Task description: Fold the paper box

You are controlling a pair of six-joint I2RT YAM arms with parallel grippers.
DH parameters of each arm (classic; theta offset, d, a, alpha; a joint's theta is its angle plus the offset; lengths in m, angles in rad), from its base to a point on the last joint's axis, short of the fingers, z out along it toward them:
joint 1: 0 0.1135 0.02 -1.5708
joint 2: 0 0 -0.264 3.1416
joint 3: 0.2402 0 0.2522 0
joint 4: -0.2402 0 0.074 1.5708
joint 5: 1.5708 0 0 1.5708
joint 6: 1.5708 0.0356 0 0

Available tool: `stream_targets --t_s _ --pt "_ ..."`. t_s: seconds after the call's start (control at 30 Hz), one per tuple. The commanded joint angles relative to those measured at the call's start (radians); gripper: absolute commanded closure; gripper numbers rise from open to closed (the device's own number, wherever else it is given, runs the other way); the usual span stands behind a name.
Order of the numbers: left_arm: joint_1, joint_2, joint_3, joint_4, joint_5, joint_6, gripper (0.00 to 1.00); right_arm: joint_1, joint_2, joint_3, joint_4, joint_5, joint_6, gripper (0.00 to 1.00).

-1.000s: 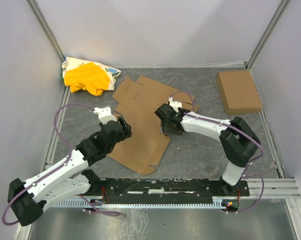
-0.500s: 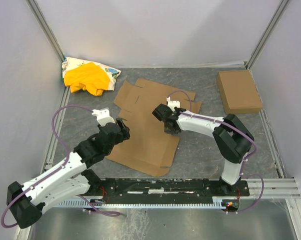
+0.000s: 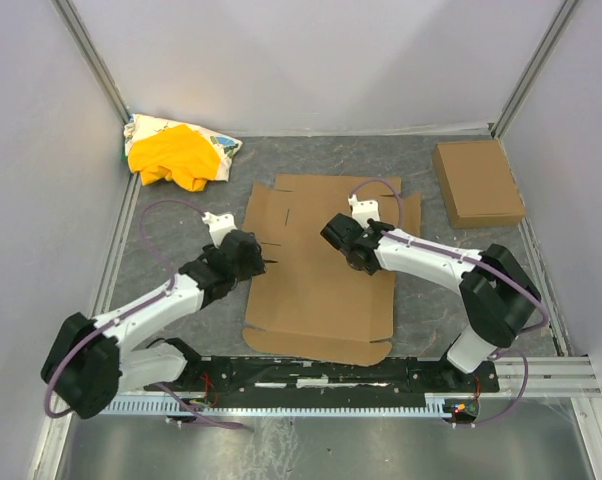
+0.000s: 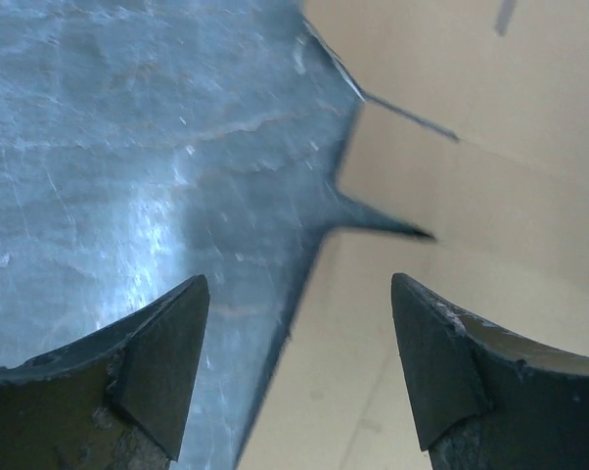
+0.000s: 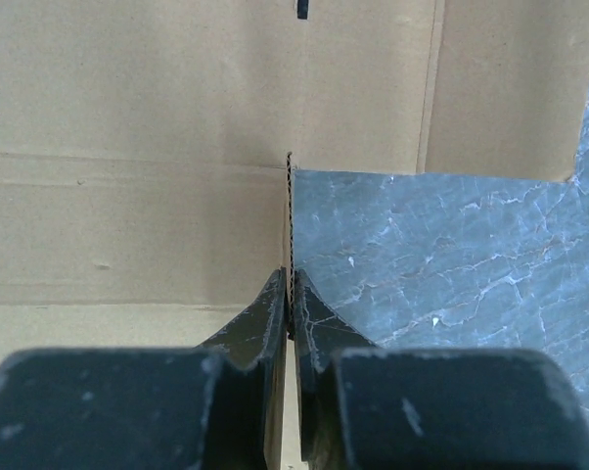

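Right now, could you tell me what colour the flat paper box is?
The paper box is plain brown; top external view shows it best.

From above, the right claw (image 3: pixel 353 258) covers the part of the box (image 3: pixel 321 300) beneath it, so we cannot see its grip there. In the right wrist view the box's upright edge disappears between the fingers (image 5: pixel 265 323). The claw's own body blocks the whole bottom strip, and the box runs off the picture at left and top. In the left wrist view the box is blurred and cut off at right and top. The picture's bottom edge cuts both fingers of the left claw (image 4: pixel 297 284), and we cannot tell whether they touch the table (image 4: pixel 99 147). The print on the white cloth (image 3: pixel 219 147), far left, is too small to read.
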Motion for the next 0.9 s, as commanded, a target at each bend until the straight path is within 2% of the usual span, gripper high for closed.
stream_targets --t_s 0.0,0.13,0.4,0.7,0.87 --pt "0.206 0.078 0.0 0.207 0.244 0.027 0.18 -0.004 -0.064 -0.04 -0.006 0.022 0.026 0.9" --pt "0.266 0.061 -0.057 0.362 0.4 -0.018 0.19 -0.009 -0.108 -0.086 0.047 -0.038 0.047 0.89" --pt "0.266 0.123 -0.063 0.473 0.525 -0.047 0.21 -0.01 -0.156 -0.114 0.101 -0.122 0.076 0.9" --pt "0.265 0.239 -0.024 0.43 0.512 -0.018 0.24 -0.009 -0.169 -0.111 0.118 -0.137 0.088 0.89" --pt "0.265 0.241 -0.009 0.402 0.474 0.001 0.25 -0.009 -0.154 -0.105 0.117 -0.135 0.087 0.9"
